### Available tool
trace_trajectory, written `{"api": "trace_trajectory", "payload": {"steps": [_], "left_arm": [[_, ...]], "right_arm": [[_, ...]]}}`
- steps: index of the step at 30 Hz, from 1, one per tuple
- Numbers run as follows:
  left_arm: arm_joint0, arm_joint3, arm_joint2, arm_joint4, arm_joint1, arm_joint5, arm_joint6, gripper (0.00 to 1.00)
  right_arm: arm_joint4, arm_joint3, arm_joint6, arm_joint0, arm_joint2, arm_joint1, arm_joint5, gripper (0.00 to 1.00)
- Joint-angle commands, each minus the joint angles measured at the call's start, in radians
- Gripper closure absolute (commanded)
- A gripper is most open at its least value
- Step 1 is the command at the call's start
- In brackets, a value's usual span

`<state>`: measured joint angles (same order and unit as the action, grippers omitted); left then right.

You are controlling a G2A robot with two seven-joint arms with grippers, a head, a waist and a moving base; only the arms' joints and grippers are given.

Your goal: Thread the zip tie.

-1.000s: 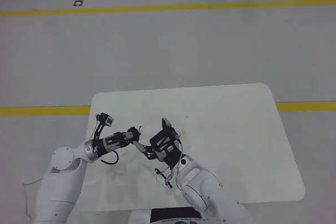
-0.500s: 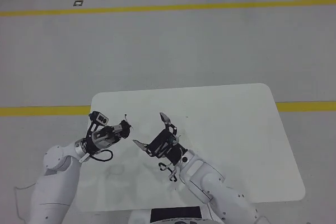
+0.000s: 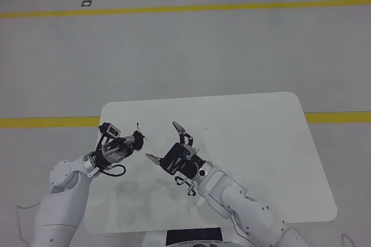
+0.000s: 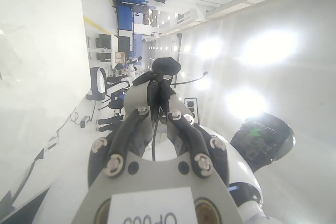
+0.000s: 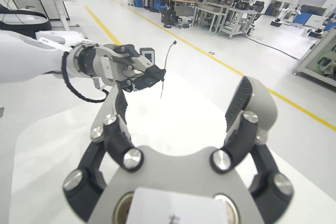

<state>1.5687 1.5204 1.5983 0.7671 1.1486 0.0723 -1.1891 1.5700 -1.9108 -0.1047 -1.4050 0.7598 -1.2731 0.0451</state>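
Observation:
A thin black zip tie (image 5: 166,67) stands nearly upright in the air, its small head at the upper end. My left gripper (image 5: 157,76) is shut on it near its lower third, above the white table's (image 3: 253,136) left part (image 3: 138,139). In the left wrist view the closed fingers (image 4: 157,93) pinch the tie (image 4: 193,80), which curves away past them. My right gripper (image 5: 178,101) stands open and holds nothing, a short way from the tie; from above it sits near the table's middle (image 3: 167,143).
The white table has rounded corners, and bare surface stretches to the right and far side (image 3: 266,160). Yellow floor lines (image 3: 173,8) run beyond it. Workbenches and shelving (image 5: 210,12) stand far off in the room.
The two grippers were close together a second ago. My left gripper has pulled back to the left with the zip tie, and my right gripper has stayed wide open.

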Motion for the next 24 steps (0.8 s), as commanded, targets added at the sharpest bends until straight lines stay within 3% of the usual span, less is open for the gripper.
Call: {"api": "trace_trajectory", "payload": {"steps": [1,5,9,13,21,23,24], "left_arm": [[-0.004,-0.017,-0.007,0.096,0.003,-0.054,0.002,1.00],[-0.011,-0.037,-0.014,0.189,0.002,-0.139,-0.022,1.00],[-0.017,-0.056,-0.022,0.272,0.002,-0.203,-0.038,1.00],[-0.018,-0.058,-0.030,0.286,0.001,-0.210,-0.031,1.00],[-0.018,-0.058,-0.031,0.288,0.001,-0.211,-0.024,1.00],[-0.018,-0.059,-0.041,0.317,0.004,-0.230,0.002,1.00],[-0.016,-0.065,-0.048,0.361,0.005,-0.264,0.004,1.00]], "right_arm": [[0.000,0.001,-0.015,0.023,-0.019,0.013,-0.019,0.00],[0.000,0.005,0.033,0.062,-0.071,0.046,-0.058,0.00],[0.000,0.020,0.019,0.150,-0.139,0.093,-0.092,0.00],[0.000,0.025,-0.020,0.275,-0.263,0.146,-0.161,0.00],[0.000,0.025,-0.020,0.275,-0.263,0.146,-0.161,0.00],[0.000,0.030,-0.012,0.276,-0.258,0.146,-0.161,0.00],[0.000,0.037,-0.003,0.278,-0.261,0.146,-0.161,0.00]]}}
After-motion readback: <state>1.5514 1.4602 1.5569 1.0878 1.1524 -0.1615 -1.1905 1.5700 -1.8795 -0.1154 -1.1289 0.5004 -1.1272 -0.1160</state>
